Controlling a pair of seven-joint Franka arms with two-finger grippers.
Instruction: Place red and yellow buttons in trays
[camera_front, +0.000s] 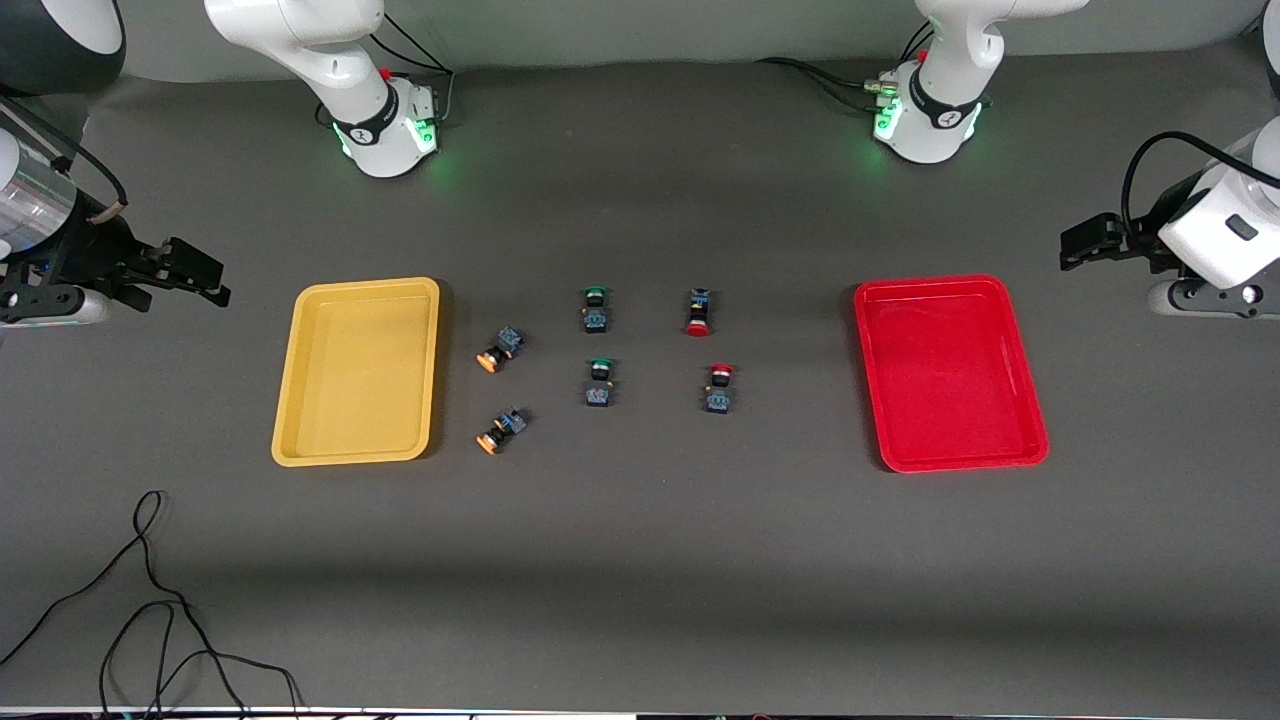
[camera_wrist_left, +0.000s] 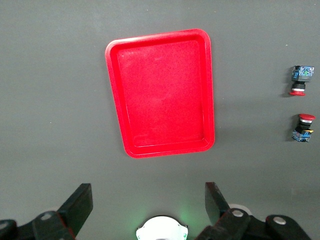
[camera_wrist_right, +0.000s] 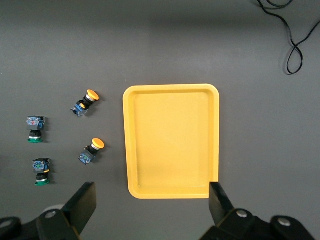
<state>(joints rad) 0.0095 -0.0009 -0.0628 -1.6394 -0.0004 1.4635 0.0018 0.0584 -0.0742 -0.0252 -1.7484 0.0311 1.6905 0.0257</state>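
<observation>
The yellow tray (camera_front: 358, 372) lies toward the right arm's end of the table and the red tray (camera_front: 950, 372) toward the left arm's end; both hold nothing. Two yellow-capped buttons (camera_front: 499, 349) (camera_front: 500, 430) lie on their sides beside the yellow tray. Two red-capped buttons (camera_front: 699, 312) (camera_front: 718, 389) lie nearer the red tray. My right gripper (camera_front: 190, 270) is open and hovers outside the yellow tray's outer end; its wrist view shows the yellow tray (camera_wrist_right: 172, 142) and yellow buttons (camera_wrist_right: 86, 102) (camera_wrist_right: 92, 150). My left gripper (camera_front: 1085, 243) is open, outside the red tray (camera_wrist_left: 162, 95); red buttons (camera_wrist_left: 301, 80) (camera_wrist_left: 302, 128) show.
Two green-capped buttons (camera_front: 595, 309) (camera_front: 599, 383) lie in the middle between the yellow and red ones. A loose black cable (camera_front: 150, 600) lies near the table's front edge at the right arm's end. The arm bases (camera_front: 385, 130) (camera_front: 925, 120) stand along the back.
</observation>
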